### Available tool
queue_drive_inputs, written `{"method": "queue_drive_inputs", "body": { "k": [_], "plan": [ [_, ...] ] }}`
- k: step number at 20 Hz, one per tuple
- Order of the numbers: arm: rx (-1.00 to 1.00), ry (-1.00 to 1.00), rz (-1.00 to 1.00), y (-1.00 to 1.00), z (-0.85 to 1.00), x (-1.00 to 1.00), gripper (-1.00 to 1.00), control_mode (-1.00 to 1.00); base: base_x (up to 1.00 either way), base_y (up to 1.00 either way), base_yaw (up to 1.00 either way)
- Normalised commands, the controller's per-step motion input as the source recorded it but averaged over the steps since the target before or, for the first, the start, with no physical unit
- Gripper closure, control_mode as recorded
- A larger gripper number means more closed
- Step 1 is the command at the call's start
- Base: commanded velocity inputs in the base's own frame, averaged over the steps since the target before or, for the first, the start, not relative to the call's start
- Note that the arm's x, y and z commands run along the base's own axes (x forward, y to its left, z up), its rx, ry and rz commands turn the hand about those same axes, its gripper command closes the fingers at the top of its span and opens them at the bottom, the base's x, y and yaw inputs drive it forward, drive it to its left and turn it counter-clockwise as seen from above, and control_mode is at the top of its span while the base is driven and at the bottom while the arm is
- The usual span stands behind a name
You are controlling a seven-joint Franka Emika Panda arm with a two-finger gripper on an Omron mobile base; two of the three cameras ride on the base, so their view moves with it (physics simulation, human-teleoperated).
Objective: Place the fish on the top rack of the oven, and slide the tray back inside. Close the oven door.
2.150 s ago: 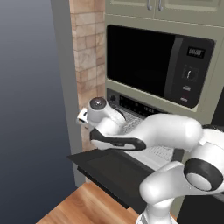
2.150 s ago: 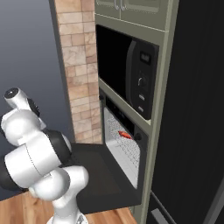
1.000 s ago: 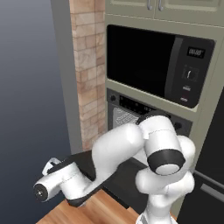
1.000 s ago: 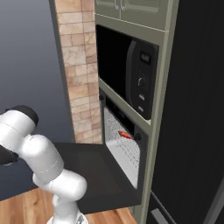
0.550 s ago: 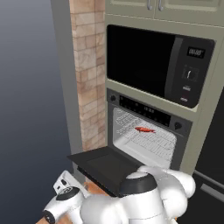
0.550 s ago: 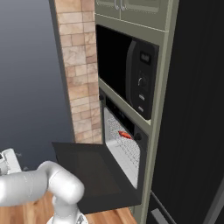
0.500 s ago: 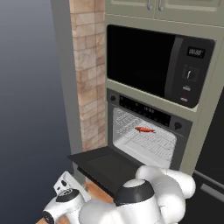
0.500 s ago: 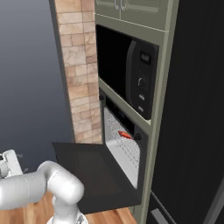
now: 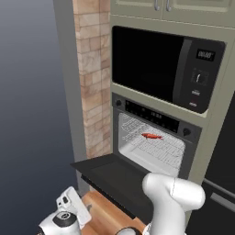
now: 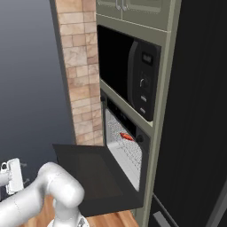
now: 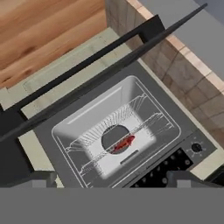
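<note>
Gripper [image 9: 73,209] jaws spread, empty, low beside the open door [image 9: 114,176]. Risk: upward push slips off the edge, leaving the door ajar.

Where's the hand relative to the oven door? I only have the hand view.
Observer: The hand is low, out past the left front corner of the oven door, over the wood floor, clear of the door.
Operator: Door fully down?
Observer: No. From the base views it slants upward from its hinge, jutting out from the oven.
Operator: Rack pushed in?
Observer: Looks so. The top rack sits inside the cavity with the fish on it, and nothing overhangs the door.
</note>
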Motion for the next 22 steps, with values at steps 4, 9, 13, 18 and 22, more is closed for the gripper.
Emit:
{"method": "queue_drive_inputs", "body": {
  "k": [4,9,13,18,22],
  "plan": [
    [0.09,0.0,0.13,-0.51,-0.44,0.09,-1.0,-1.0,0.0,0.0,0.0],
    [0.11,0.03,0.17,-0.59,-0.7,0.29,-1.0,-1.0,0.0,0.0,0.0],
    [0.06,0.0,0.12,-0.37,-0.73,0.51,-1.0,-1.0,0.0,0.0,0.0],
    [0.0,0.0,0.0,0.02,-0.91,0.77,-1.0,-1.0,0.0,0.0,0.0],
    [-0.04,0.0,-0.02,0.31,-1.0,0.75,-1.0,-1.0,0.0,0.0,0.0]
  ]
}}
